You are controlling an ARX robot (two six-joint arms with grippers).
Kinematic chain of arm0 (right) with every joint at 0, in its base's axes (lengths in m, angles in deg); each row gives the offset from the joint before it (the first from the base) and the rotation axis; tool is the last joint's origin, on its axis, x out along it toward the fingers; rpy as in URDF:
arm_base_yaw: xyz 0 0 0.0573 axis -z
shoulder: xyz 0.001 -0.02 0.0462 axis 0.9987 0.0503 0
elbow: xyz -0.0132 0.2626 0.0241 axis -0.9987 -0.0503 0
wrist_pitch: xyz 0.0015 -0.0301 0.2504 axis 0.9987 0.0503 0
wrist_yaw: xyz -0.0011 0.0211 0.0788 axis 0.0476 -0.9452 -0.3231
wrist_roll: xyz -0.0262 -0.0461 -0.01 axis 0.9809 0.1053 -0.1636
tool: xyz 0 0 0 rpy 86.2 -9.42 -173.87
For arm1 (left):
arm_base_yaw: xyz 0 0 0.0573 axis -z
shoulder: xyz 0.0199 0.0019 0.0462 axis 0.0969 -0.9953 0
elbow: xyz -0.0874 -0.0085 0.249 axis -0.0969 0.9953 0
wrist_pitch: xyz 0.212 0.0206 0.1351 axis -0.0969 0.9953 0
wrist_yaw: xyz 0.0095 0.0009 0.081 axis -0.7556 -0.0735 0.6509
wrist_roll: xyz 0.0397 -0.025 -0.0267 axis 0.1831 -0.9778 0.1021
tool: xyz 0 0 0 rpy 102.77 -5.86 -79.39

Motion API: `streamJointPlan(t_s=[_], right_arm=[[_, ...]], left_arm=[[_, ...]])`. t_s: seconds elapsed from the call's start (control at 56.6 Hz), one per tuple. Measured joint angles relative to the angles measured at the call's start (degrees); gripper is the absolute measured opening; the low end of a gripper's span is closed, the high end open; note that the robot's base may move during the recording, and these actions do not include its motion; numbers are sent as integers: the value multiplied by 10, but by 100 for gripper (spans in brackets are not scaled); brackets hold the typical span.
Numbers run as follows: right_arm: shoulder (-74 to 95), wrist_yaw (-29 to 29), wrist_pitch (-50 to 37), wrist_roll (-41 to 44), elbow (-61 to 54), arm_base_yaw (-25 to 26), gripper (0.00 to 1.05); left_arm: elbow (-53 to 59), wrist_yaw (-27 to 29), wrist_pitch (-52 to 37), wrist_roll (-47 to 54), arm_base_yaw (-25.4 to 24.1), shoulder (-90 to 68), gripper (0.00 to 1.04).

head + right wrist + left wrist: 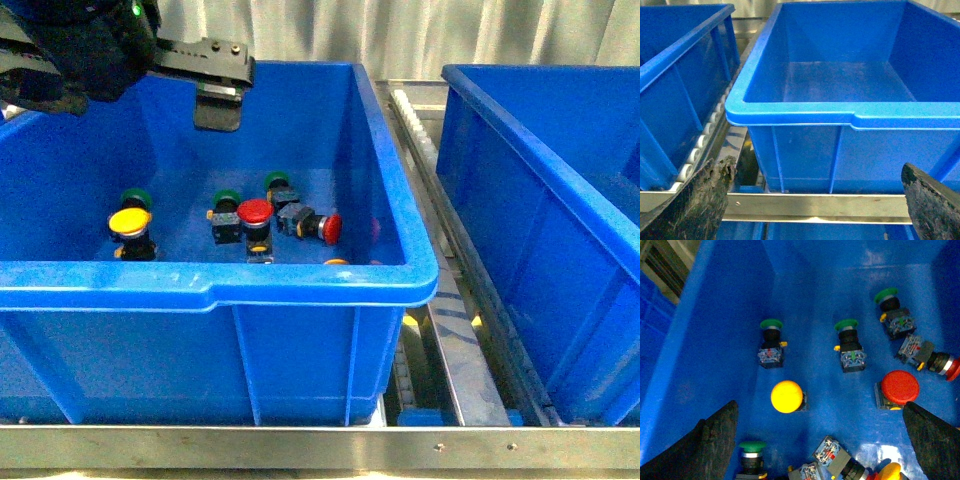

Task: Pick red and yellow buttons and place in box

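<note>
The red and yellow buttons lie in the left blue bin (300, 285). A yellow button (787, 396) (130, 221) stands cap up; another yellow cap (889, 471) shows further along. One red button (900, 387) (254, 211) stands upright, and a second red one (953, 370) (330, 228) lies on its side. My left gripper (820, 440) (218, 100) hangs open above them, holding nothing. The box (850, 107) (540, 200) on the right is empty. My right gripper (817, 205) is open in front of the box's near wall and is out of the front view.
Several green-capped switches (771, 324) (846, 325) (886, 295) (752, 446) lie among the buttons. A roller rail (420, 130) runs between the two containers. A metal bar (790, 200) crosses below the box's near wall.
</note>
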Motion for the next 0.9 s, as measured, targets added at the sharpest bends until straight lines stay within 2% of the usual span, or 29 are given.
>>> streamJointPlan(t_s=[0.336, 0.459, 0.901], right_arm=[[0, 0, 0, 0, 0, 0, 99], [0, 0, 0, 0, 0, 0, 99], [0, 0, 0, 0, 0, 0, 99]], left_arm=[[-16, -30, -24, -24, 24, -74, 97], [-24, -19, -21, -34, 32, -92, 97], [-68, -28, -14, -79, 29, -141, 97]])
